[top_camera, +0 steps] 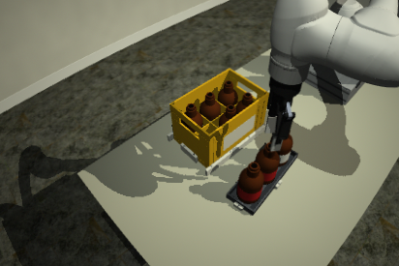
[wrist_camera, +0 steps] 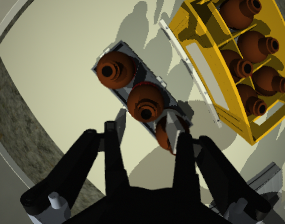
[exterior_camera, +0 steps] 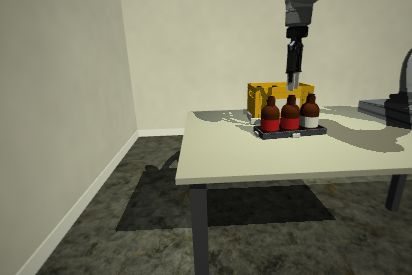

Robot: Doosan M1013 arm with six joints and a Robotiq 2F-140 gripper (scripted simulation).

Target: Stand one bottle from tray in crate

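Brown bottles (top_camera: 266,163) (exterior_camera: 290,110) (wrist_camera: 146,101) stand beneath the open hand (top_camera: 276,140) (exterior_camera: 293,89) (wrist_camera: 148,127).

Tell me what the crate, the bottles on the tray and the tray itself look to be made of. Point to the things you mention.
Crate (top_camera: 191,141) (exterior_camera: 257,101) (wrist_camera: 239,121): probably molded plastic, matte yellow, judging by its thin divider walls and cut-out handles.
Bottles (top_camera: 250,182) (exterior_camera: 270,112) (wrist_camera: 116,70): brown, smooth, perhaps glass; plastic is possible, since no see-through shows.
Tray (top_camera: 255,209) (exterior_camera: 280,134) (wrist_camera: 122,45): dark gray, dull; plastic or painted metal, unclear which.

Three brown bottles (top_camera: 250,183) stand on the tray (top_camera: 253,211).
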